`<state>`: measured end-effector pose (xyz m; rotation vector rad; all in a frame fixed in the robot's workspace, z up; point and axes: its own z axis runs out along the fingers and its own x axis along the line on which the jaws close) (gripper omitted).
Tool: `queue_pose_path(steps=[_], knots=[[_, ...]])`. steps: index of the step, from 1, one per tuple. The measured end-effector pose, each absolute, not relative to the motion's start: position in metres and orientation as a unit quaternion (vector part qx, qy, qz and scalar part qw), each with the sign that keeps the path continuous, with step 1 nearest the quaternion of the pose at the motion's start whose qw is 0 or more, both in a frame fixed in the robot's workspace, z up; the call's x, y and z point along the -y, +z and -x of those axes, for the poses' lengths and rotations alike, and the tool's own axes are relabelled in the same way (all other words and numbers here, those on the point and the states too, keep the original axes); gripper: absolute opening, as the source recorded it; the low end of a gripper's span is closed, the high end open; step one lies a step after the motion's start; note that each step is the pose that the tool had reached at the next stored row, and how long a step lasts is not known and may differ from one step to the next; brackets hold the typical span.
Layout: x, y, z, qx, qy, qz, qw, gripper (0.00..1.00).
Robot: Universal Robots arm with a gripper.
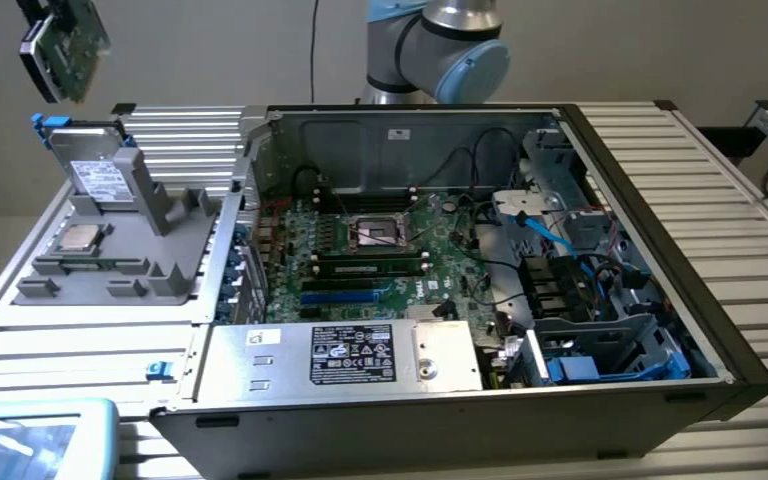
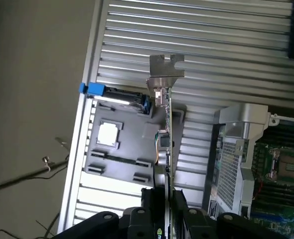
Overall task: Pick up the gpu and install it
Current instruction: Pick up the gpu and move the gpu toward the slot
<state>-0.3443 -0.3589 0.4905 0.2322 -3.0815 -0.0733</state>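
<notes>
The gpu [image 1: 75, 42] hangs high in the air at the exterior view's upper left, green board face showing, above the grey parts holder [image 1: 117, 250]. In the wrist view the gpu [image 2: 168, 124] is edge-on, with its silver bracket [image 2: 166, 67] at the end away from the fingers. My gripper [image 2: 168, 201] is shut on the card's edge, one black finger [image 2: 154, 199] on each side. Part of the gripper [image 1: 35, 45] also shows in the exterior view, beside the card. The open computer case [image 1: 651, 250] lies well to the exterior view's right of the card.
The motherboard [image 1: 384, 250] lies inside the case with the silver power supply [image 1: 344, 355] in front and blue cables [image 1: 544, 225] to the right. The grey holder carries a square silver chip [image 1: 77, 238] and an upright drive [image 1: 97, 170]. Ribbed metal table [image 1: 704, 170] surrounds everything.
</notes>
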Motion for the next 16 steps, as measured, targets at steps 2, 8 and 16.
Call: queue_pose_path(steps=[2,8,16], knots=[[0.3589,0.4905,0.3443,0.995,-0.023,-0.093,0.026,0.27],[0.3589,0.4905,0.3443,0.988,-0.022,-0.147,0.027,0.27],[0.3589,0.4905,0.3443,0.975,-0.02,-0.219,0.028,0.27]])
